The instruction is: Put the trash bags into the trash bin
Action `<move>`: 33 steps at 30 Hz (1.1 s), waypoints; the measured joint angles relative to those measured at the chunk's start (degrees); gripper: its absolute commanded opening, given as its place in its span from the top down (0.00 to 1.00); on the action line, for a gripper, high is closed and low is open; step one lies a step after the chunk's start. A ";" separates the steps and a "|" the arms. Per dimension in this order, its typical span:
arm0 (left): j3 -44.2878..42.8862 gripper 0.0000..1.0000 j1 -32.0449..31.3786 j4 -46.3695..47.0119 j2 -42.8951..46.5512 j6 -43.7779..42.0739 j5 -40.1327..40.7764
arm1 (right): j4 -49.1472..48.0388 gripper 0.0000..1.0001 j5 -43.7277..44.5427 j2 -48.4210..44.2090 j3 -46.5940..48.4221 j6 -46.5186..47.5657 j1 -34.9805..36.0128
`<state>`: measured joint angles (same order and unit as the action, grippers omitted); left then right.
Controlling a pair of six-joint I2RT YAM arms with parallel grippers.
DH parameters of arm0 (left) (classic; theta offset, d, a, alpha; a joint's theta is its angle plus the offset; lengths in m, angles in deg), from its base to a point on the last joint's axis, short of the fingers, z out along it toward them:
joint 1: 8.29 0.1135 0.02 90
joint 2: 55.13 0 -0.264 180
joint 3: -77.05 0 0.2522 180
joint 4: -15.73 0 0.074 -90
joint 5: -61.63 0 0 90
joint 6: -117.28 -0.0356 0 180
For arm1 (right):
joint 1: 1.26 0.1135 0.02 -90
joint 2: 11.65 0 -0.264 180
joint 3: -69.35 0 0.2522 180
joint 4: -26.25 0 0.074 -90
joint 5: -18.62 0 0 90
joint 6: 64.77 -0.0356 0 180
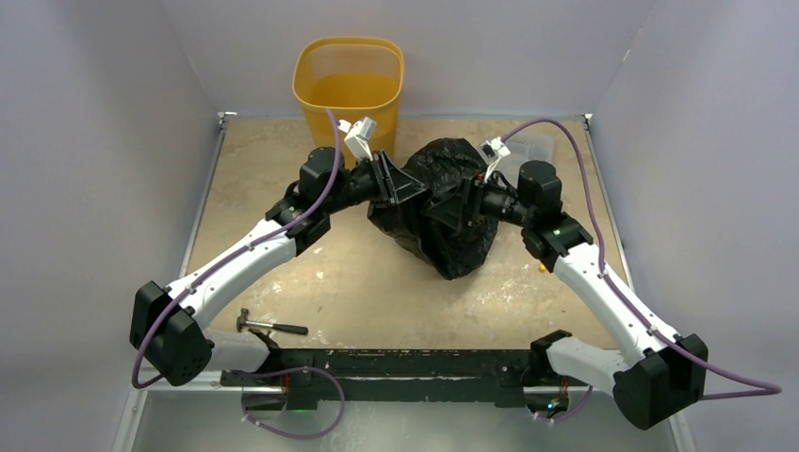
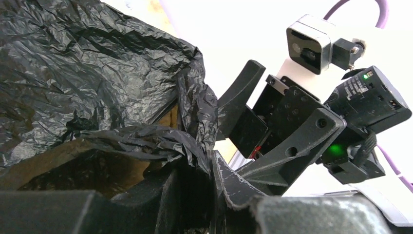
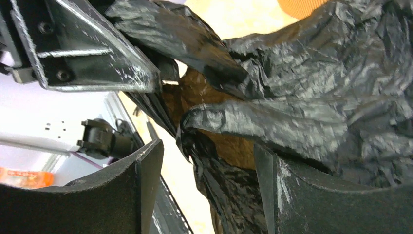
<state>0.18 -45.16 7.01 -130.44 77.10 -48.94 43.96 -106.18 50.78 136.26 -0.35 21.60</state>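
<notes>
Pale grey walls box in a tan table (image 1: 358,282), with the orange-yellow trash bin (image 1: 348,41) standing upright at the far edge and a hammer (image 1: 271,326) lying near the arm bases. Between the two wrists, just in front of the bin and a little to its right, the black trash bag (image 1: 452,247) hangs crumpled from the left gripper, held up over the table. The left gripper (image 2: 195,181) looks closed on a twisted rope of film at the bag's left side. The right gripper (image 3: 207,152) has its jaws parted, straddling a hanging fold without pinching it. By its look the bag is very light, limp and slick. It is thin glossy film that will not hold a shape, will sag and trail from any grip, and could slide off smooth pads or tear if stretched between the arms. A single layer is a poor hold. The better place is a gathered bunch, such as the twisted strand just above the right fingers, where several layers stack up. With the bag roughly as large as the bin's mouth, I judge it should be lifted high and lowered in loosely, or slack film will drape over the rim.
</notes>
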 measured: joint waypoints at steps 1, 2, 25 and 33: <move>0.00 0.78 0.00 -0.61 0.00 -0.22 0.42 | 0.85 0.28 0.85 -0.13 0.00 0.37 0.02; -0.02 0.79 0.00 -1.09 0.00 -0.55 0.74 | 1.88 0.28 1.29 -0.15 -0.02 0.94 0.02; -0.44 0.82 0.00 -2.91 0.00 -1.42 1.70 | -6.93 0.63 8.76 7.74 -1.55 9.05 7.72; -0.44 0.82 0.00 -3.98 0.00 -1.66 1.84 | -9.44 0.93 8.63 1.03 -4.92 7.45 7.72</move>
<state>-0.26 -45.16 3.03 -130.44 75.44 -47.11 34.52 -97.55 51.81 131.34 7.10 29.31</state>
